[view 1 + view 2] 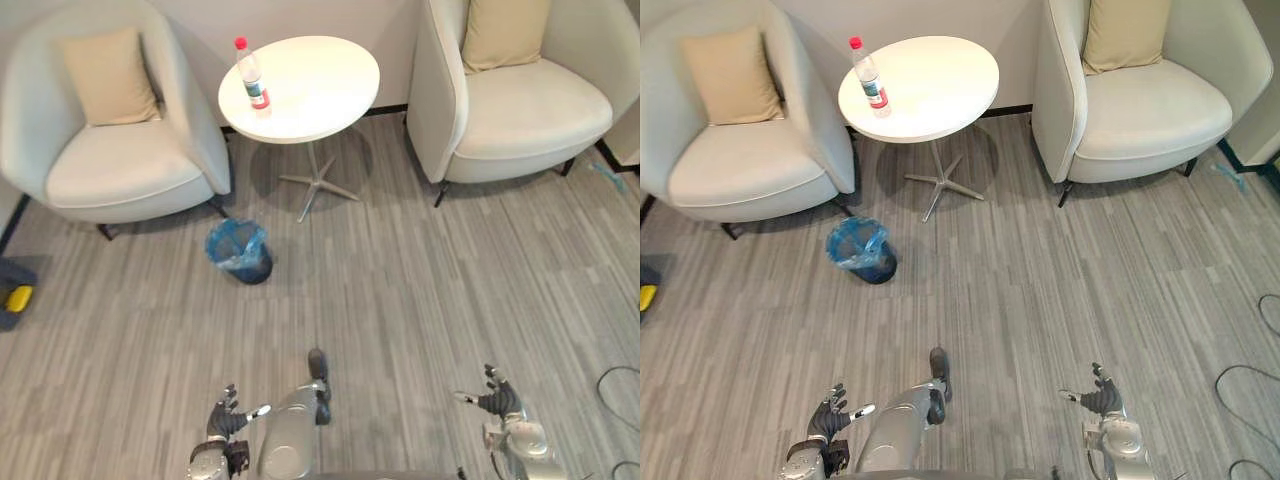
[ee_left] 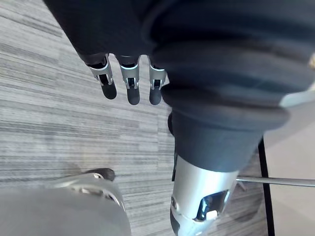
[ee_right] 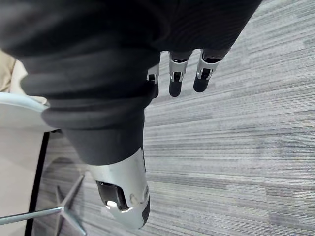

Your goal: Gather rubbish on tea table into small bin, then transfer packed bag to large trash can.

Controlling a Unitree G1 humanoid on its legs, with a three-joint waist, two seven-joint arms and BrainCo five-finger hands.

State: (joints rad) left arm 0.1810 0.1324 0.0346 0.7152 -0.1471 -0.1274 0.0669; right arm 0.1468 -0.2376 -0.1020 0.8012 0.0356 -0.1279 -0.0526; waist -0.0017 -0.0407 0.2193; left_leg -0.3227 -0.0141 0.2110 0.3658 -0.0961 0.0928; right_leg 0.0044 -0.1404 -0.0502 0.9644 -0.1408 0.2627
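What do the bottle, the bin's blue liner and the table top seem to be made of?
Bottle: probably clear plastic; you can see through it, and it has a red cap. Liner: thin plastic film, glossy and crinkled, folded over a dark bin. Table top: smooth, white and faintly shiny; it could be painted wood or laminate, I cannot tell which.

A clear plastic bottle (image 1: 252, 75) with a red cap and a coloured label stands upright on the round white tea table (image 1: 320, 90), close to the top's left edge; the top sits on a thin stem with a star-shaped foot. The small bin (image 1: 246, 266) is dark, lined with a blue bag (image 1: 232, 240) folded over its mouth; it stands upright on the grey floor (image 1: 400, 300), near the table's foot, left of it and apart from it.
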